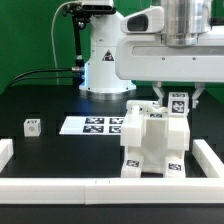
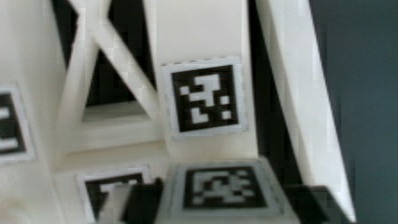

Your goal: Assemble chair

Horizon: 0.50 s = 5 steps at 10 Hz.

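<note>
The chair point(image 1: 150, 148) is a chunky white structure of joined parts standing at the exterior view's right, with small square tags on its faces. My gripper point(image 1: 177, 104) hangs straight down over its upper far corner. The dark fingers point(image 1: 160, 96) sit on either side of a white tagged chair part point(image 1: 178, 99) that tops the structure. In the wrist view this tagged part point(image 2: 224, 187) fills the gap between the fingers point(image 2: 143, 203), which are closing on its sides. Behind it run the chair's white bars, one carrying a tag point(image 2: 203, 97).
A small white tagged cube point(image 1: 33, 126) lies alone at the exterior view's left. The marker board point(image 1: 92, 125) lies flat beside the chair. A low white fence point(image 1: 60, 190) borders the front and both sides. The robot's base point(image 1: 105, 60) stands behind.
</note>
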{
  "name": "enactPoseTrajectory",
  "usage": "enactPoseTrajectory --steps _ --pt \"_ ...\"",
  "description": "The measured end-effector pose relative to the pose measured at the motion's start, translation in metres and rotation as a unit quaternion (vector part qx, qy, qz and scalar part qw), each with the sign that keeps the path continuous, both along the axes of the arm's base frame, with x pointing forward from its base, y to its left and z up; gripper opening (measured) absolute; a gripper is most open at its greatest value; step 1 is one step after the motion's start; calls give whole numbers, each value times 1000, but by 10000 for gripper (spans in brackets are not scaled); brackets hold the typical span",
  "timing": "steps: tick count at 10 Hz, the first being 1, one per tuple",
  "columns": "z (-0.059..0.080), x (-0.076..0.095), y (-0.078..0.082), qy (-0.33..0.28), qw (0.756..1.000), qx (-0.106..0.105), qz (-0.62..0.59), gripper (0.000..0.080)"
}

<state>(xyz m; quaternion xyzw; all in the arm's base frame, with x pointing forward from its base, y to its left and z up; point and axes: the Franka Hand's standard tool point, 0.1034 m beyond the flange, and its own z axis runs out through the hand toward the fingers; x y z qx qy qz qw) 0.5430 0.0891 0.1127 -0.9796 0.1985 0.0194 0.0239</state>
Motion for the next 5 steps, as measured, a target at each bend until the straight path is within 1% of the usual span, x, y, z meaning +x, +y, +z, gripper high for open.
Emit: enactPoseTrajectory --steps 3,5 --pt "-1 -1 2 8 992 -4 -125 265" --pt "-1 1 3 17 962 -7 -274 265"
